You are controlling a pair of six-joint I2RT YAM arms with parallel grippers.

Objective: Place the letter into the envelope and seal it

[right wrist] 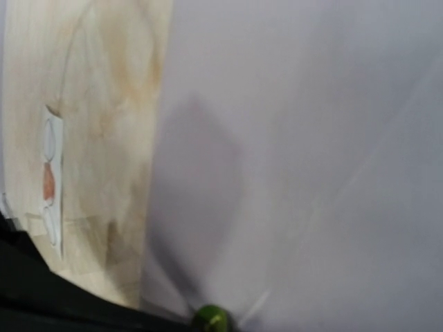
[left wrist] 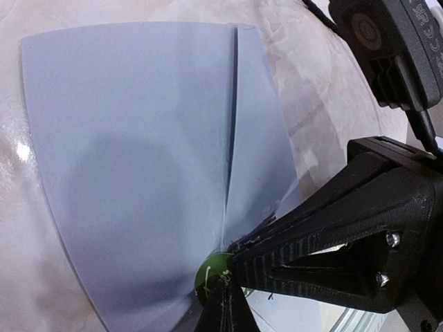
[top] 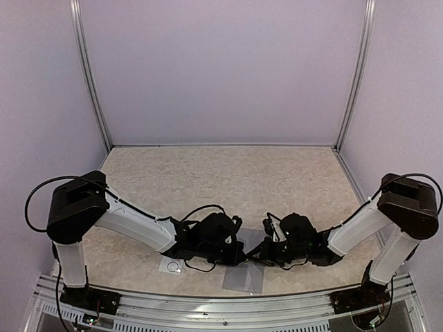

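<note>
The grey envelope (top: 243,278) lies flat at the near table edge under both grippers. In the left wrist view, the envelope (left wrist: 138,159) has its flap folded down, with a seam running to a small round green sticker (left wrist: 210,272) at the flap's tip. My left gripper (left wrist: 223,294) has its fingers together on the sticker's edge. My right gripper (left wrist: 243,257) comes in from the right as a black wedge, its tip touching the sticker. The right wrist view is blurred and shows the envelope (right wrist: 297,152) and the sticker (right wrist: 211,319). No letter is visible.
A small white sticker card (top: 171,265) lies left of the envelope; it also shows in the right wrist view (right wrist: 52,183) with an orange dot. The metal table rail (top: 221,304) runs just in front. White walls enclose the beige tabletop (top: 228,180).
</note>
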